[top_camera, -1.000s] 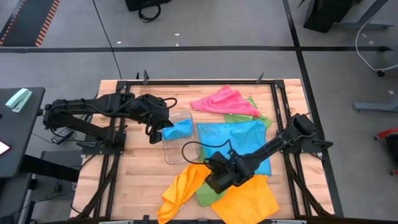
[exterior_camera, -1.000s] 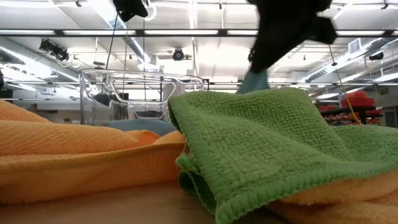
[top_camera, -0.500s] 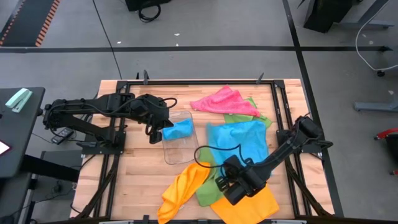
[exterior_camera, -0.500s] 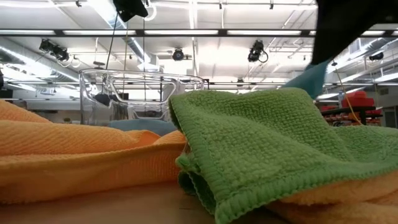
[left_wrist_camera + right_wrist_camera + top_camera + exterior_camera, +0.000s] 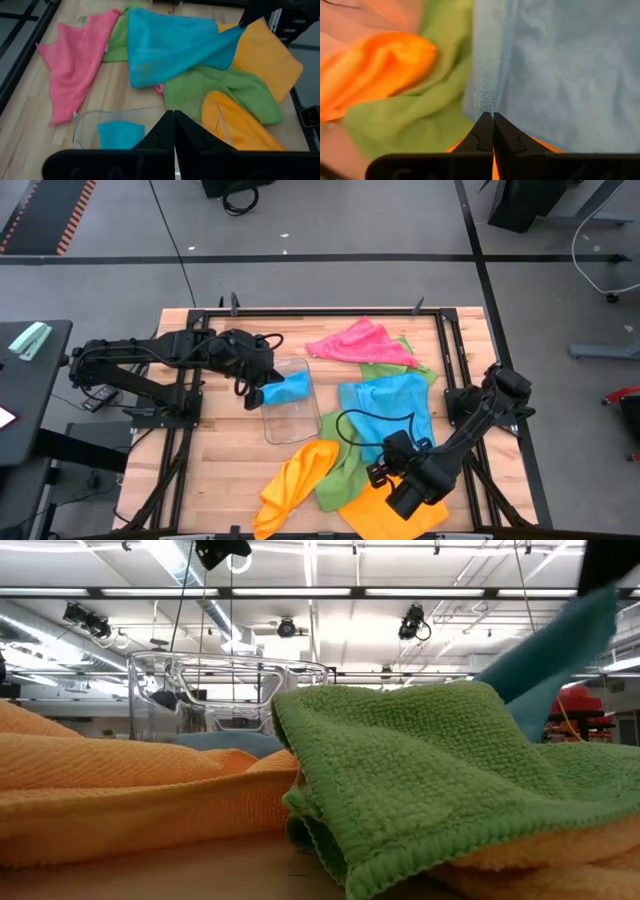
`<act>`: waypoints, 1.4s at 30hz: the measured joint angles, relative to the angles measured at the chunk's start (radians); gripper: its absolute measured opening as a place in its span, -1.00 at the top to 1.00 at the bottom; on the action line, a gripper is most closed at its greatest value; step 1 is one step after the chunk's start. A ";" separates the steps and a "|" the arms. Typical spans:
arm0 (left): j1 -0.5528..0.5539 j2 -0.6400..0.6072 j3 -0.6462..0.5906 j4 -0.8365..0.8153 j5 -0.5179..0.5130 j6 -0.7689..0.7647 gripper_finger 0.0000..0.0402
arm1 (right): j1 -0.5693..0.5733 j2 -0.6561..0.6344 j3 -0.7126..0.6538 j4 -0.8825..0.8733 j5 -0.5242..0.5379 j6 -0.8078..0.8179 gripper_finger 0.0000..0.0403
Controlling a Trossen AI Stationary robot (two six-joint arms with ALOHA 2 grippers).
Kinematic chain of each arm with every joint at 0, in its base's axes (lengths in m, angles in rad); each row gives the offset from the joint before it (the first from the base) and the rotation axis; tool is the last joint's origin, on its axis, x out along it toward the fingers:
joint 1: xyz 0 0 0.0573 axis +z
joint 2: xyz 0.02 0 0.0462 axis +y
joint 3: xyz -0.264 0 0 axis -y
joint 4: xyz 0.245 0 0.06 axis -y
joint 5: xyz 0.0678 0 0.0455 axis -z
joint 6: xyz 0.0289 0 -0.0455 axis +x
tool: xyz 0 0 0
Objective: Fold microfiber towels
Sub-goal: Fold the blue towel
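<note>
Grey floor marked with dark tape lines surrounds a wooden table edged by a black metal frame; from table height the room behind shows a white ceiling with long strip lights and hanging cables.

Towels lie in a loose heap on the table's right half. A pink towel is spread near the far edge, with a green towel partly under it. A large blue towel lies in the middle, one corner pulled up toward the near edge. Near the front, an orange towel is bunched beside a crumpled green one, and another orange towel lies flat under the right arm.

A clear plastic tray stands left of the heap, a small folded blue towel lying at its far end.

Low over the front of the heap, the right gripper has its fingers pinched on the lifted corner of the large blue towel. Over the tray's far end, just beside the folded blue towel, the left gripper has its fingers pressed together on nothing.
</note>
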 joint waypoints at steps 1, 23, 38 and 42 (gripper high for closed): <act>0.000 0.000 0.000 0.005 0.000 -0.001 0.96 | -0.005 -0.018 0.000 0.005 0.014 -0.027 0.99; 0.002 0.402 0.012 0.414 0.112 -0.134 0.75 | 0.024 -0.177 -0.022 -0.037 -0.024 -0.114 0.99; -0.006 0.548 0.141 0.618 0.125 -0.175 0.77 | 0.174 -0.174 -0.058 -0.120 -0.078 0.105 0.98; -0.005 0.547 0.141 0.706 0.113 -0.030 0.80 | 0.171 -0.170 -0.086 -0.082 0.010 0.089 0.96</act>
